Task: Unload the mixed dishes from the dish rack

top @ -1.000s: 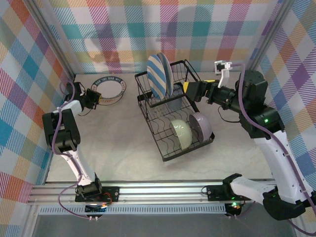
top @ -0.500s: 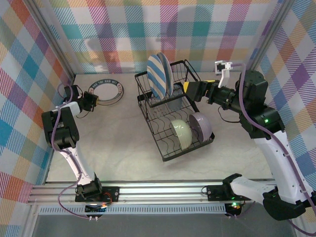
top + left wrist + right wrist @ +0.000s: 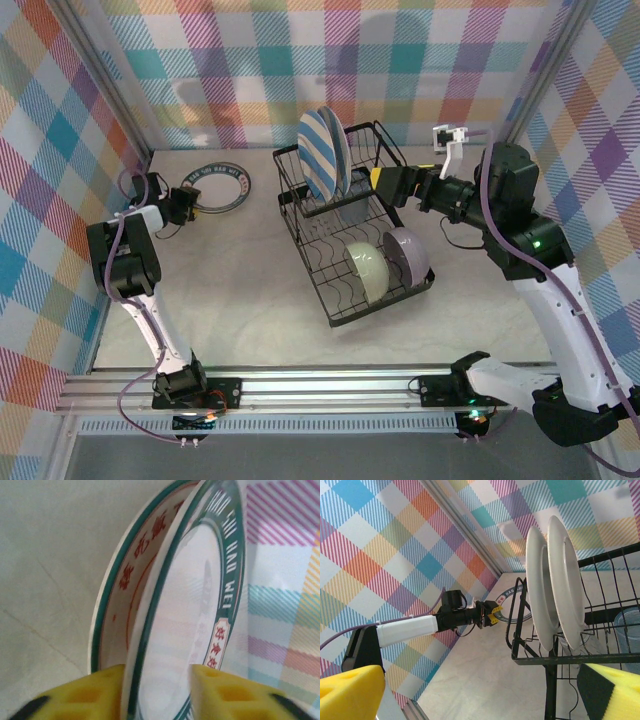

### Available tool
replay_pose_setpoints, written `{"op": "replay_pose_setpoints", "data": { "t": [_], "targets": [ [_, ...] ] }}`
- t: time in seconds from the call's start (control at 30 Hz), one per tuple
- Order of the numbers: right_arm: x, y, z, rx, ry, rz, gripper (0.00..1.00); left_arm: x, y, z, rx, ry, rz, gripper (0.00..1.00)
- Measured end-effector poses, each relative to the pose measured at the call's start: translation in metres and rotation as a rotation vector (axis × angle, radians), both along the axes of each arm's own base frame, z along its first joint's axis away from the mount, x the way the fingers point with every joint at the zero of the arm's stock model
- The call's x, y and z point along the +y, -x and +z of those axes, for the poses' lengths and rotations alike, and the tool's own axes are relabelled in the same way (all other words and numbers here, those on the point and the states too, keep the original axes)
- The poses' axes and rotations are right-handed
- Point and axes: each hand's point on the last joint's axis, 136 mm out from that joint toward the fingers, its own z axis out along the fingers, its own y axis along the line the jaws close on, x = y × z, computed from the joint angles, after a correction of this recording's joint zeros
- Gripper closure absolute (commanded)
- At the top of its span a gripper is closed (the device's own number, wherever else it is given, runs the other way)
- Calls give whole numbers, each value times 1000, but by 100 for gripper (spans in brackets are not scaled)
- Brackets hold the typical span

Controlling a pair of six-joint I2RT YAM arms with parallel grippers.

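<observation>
Resting in the near slots of the dish rack [image 3: 326, 256], the pale green bowl [image 3: 367, 270] and lavender bowl [image 3: 410, 252] could roll if the spread-fingered right hand [image 3: 380, 181] jars the 2 upright plates [image 3: 565, 580] beyond, while the left hand [image 3: 186, 199], letting go of the green-rimmed plate [image 3: 213, 186] far across the bench [image 3: 250, 285], could drag it.

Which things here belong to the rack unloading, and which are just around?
Job:
- rack
- two striped plates, tumbler, green bowl and lavender bowl, all in the rack
- green-rimmed plate, out of the rack, at the left gripper
- right gripper, open by the rack

Just around:
- plaid walls
- front rail
</observation>
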Motion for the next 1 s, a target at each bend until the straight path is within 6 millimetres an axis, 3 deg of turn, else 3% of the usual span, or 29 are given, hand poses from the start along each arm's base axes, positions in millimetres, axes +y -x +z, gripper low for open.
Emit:
{"op": "replay_pose_setpoints", "data": {
  "t": [0.3,0.6,1.0],
  "targets": [
    [0,-1,-1,6,-3,-5,1,3,-10,19,-24,-24,-19,0],
    [-3,-4,-1,4,1,-29,1,2,-14,28,39,-42,-57,0],
    [-10,-9,-11,35,30,-83,1,-3,6,4,212,-54,-102,0]
  ]
}}
